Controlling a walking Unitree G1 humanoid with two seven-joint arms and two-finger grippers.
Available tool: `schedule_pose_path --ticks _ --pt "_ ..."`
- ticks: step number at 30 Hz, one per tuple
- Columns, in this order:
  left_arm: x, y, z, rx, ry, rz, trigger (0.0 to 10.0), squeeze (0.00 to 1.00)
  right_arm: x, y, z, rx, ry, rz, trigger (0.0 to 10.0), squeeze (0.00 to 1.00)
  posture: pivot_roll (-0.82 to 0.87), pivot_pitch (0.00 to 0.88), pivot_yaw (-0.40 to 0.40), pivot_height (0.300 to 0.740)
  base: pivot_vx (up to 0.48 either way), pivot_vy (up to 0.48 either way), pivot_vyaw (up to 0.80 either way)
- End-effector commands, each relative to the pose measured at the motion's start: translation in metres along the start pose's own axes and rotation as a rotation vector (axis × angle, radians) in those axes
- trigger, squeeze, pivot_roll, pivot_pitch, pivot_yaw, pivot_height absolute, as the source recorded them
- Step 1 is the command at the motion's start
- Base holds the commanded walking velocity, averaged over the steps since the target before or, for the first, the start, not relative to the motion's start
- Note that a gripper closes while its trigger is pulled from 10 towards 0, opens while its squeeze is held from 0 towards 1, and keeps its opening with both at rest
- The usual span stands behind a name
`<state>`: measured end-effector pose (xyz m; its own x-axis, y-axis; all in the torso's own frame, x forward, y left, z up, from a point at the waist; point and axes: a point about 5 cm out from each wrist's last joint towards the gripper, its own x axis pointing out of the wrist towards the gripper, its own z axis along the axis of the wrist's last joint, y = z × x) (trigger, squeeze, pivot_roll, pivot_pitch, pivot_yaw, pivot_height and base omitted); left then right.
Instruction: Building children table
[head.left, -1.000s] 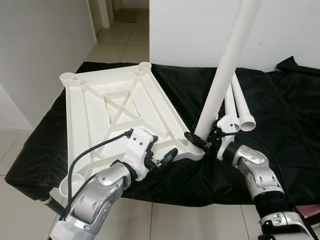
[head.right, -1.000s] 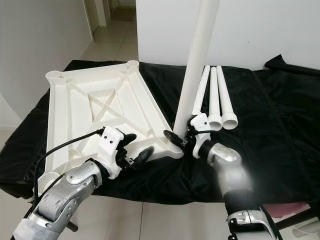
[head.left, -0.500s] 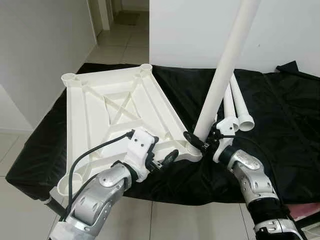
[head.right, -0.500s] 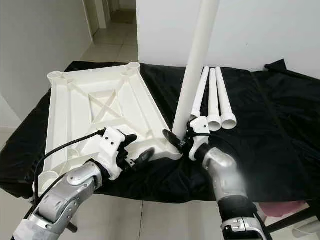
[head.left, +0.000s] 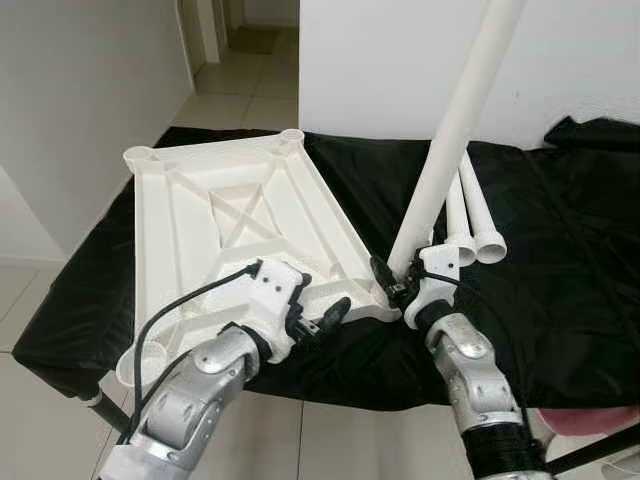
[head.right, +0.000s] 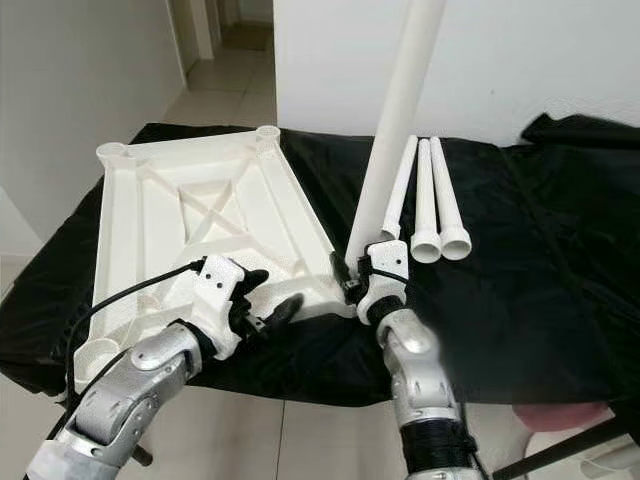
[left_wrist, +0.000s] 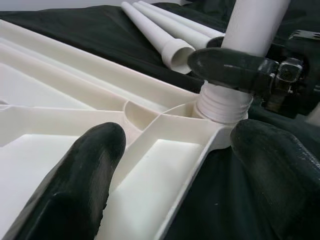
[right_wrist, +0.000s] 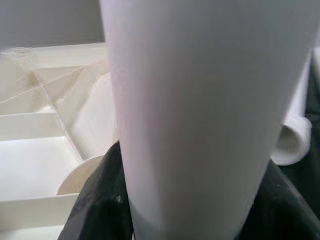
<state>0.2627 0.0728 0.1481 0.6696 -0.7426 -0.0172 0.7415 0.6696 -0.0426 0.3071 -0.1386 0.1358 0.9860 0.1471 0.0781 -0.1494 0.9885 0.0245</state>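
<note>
The white plastic tabletop (head.left: 230, 230) lies upside down on a black-draped table (head.left: 560, 270). A long white table leg (head.left: 450, 140) stands tilted in the tabletop's near right corner socket (left_wrist: 222, 102). My right gripper (head.left: 397, 280) is shut on that leg just above the socket, its black fingers (right_wrist: 100, 200) on both sides of the tube. My left gripper (head.left: 322, 302) is open at the tabletop's near edge, left of the socket, with one finger (left_wrist: 85, 180) over the ribbed underside and the other off the rim. Three spare legs (head.right: 430, 205) lie side by side on the cloth behind.
The black cloth's front edge (head.left: 330, 385) runs just beyond my forearms, with tiled floor (head.left: 40, 420) below. A white wall (head.left: 390, 60) rises behind the table, and a doorway opens at the far left. A pink object (head.left: 595, 420) sits low on the right.
My right forearm has swung left beneath the gripper, which has stayed shut on the leg and turned about it. The left gripper has barely moved. The camera has not shifted.
</note>
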Motion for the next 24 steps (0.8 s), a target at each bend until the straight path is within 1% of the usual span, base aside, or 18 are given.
schedule_pose_path --ticks 1,2,3,4,5,6,7,8,9,10,13,14,15,19,20,22,23,24 --pt "0.000 0.003 -0.003 -0.001 0.011 0.034 10.0 0.00 -0.006 -0.002 -0.014 -0.013 0.088 -0.144 10.0 0.00 0.03 0.000 -0.020 0.740 0.000 0.000 0.00" --pt "0.000 0.003 -0.003 -0.001 0.011 0.034 10.0 0.00 -0.006 -0.002 -0.014 -0.013 0.088 -0.144 10.0 0.00 0.03 0.000 -0.020 0.740 0.000 0.000 0.00" --pt "0.000 0.004 -0.003 0.006 0.011 0.042 10.0 0.00 -0.009 0.000 -0.017 -0.013 0.109 -0.208 10.0 0.00 0.03 0.000 -0.020 0.740 0.000 0.000 0.00" --pt "0.000 0.004 -0.003 0.006 0.011 0.042 10.0 0.00 -0.009 0.000 -0.017 -0.013 0.109 -0.208 10.0 0.00 0.03 0.000 -0.020 0.740 0.000 0.000 0.00" --pt "0.000 0.004 -0.004 0.008 0.011 0.054 10.0 0.00 -0.011 0.002 -0.020 0.010 0.123 -0.265 10.0 0.00 0.03 0.000 -0.020 0.740 0.000 0.000 0.00" --pt "0.000 0.004 -0.004 0.008 0.011 0.054 10.0 0.00 -0.011 0.002 -0.020 0.010 0.123 -0.265 10.0 0.00 0.03 0.000 -0.020 0.740 0.000 0.000 0.00" --pt "0.000 0.005 -0.004 -0.008 0.008 0.069 10.0 0.00 -0.012 0.006 -0.020 0.024 0.120 -0.282 10.0 0.00 0.03 0.000 -0.019 0.740 0.000 0.000 0.00" --pt "0.000 0.005 -0.004 -0.008 0.008 0.069 10.0 0.00 -0.012 0.006 -0.020 0.024 0.120 -0.282 10.0 0.00 0.03 0.000 -0.019 0.740 0.000 0.000 0.00" --pt "0.000 0.006 -0.004 -0.019 0.006 0.078 10.0 0.00 -0.011 0.012 -0.016 0.045 0.090 -0.252 10.0 0.00 0.02 0.000 -0.001 0.740 0.000 0.000 0.00" --pt "-0.001 0.006 -0.004 -0.023 0.005 0.082 10.0 0.00 -0.010 0.015 -0.011 0.049 0.060 -0.212 10.0 0.00 0.03 0.000 -0.003 0.740 0.000 0.000 0.00" --pt "-0.001 0.006 -0.005 -0.024 0.007 0.081 10.0 0.00 -0.011 0.016 -0.008 0.070 0.037 -0.176 10.0 0.00 0.03 0.000 -0.003 0.740 0.000 0.000 0.00" --pt "-0.001 0.005 -0.005 -0.013 0.013 0.074 10.0 0.00 -0.010 0.015 -0.001 0.077 -0.010 -0.102 10.0 1.00 0.02 0.000 0.004 0.740 0.000 0.000 0.00" --pt "0.000 0.006 -0.005 -0.010 0.014 0.072 10.0 0.00 -0.009 0.012 0.003 0.061 -0.028 -0.057 10.0 1.00 0.02 0.000 0.006 0.740 0.000 0.000 0.00" --pt "0.001 0.006 -0.004 -0.008 0.013 0.070 10.0 0.00 -0.007 0.010 0.007 0.035 -0.038 -0.024 10.0 1.00 0.02 0.000 0.006 0.740 0.000 0.000 0.00" --pt "0.002 0.008 -0.003 -0.012 0.010 0.067 10.0 0.00 -0.005 0.005 0.010 0.020 -0.040 0.084 10.0 0.00 0.01 0.003 0.015 0.740 0.000 0.000 0.00" --pt "0.002 0.008 -0.003 -0.010 0.010 0.059 10.0 0.00 -0.001 -0.002 0.013 -0.014 -0.046 0.186 10.0 0.00 0.00 0.005 0.018 0.740 0.000 0.000 0.00" --pt "0.002 0.007 -0.003 -0.009 0.011 0.057 10.0 0.00 -0.001 -0.004 0.013 -0.022 -0.036 0.214 10.0 0.00 0.00 0.005 0.018 0.740 0.000 0.000 0.00" --pt "0.002 0.007 -0.003 -0.009 0.011 0.057 10.0 0.00 -0.001 -0.004 0.013 -0.022 -0.036 0.214 10.0 0.00 0.00 0.005 0.018 0.740 0.000 0.000 0.00"
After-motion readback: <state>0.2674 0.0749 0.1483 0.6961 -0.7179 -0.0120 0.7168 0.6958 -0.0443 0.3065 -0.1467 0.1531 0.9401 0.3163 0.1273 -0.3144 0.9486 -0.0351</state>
